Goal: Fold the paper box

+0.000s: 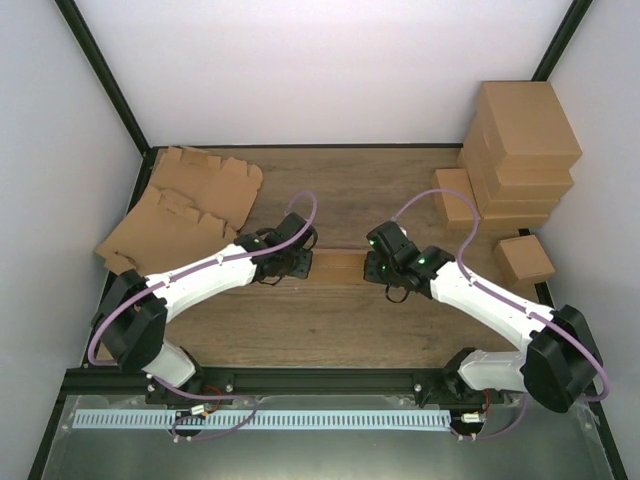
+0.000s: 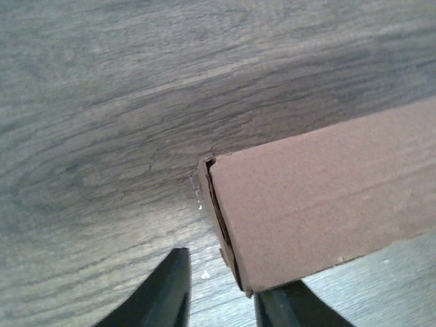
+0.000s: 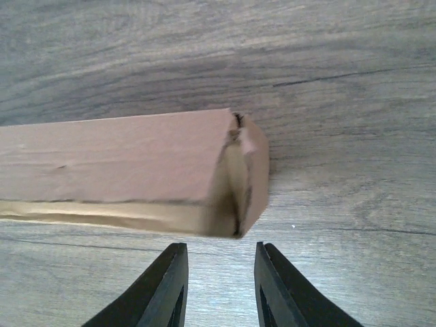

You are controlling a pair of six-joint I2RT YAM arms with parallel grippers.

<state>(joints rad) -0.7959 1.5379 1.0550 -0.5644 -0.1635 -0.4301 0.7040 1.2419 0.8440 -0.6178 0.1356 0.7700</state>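
The paper box (image 1: 338,265) lies in the middle of the wooden table, folded into a long brown box with its right end not yet closed. My left gripper (image 1: 300,262) is at its left end and my right gripper (image 1: 378,268) at its right end. In the left wrist view the box (image 2: 327,197) shows its end seam, and its near corner sits just over the right one of my fingers (image 2: 293,310). The left gripper (image 2: 221,300) is open with bare table between the fingers. In the right wrist view the box (image 3: 122,163) shows its still gaping end just ahead of the open, empty right gripper (image 3: 221,286).
Flat cardboard blanks (image 1: 190,205) lie at the back left. A stack of folded boxes (image 1: 520,150) stands at the back right, with a lower box (image 1: 458,195) beside it and a single small box (image 1: 525,258) in front. White walls enclose the table.
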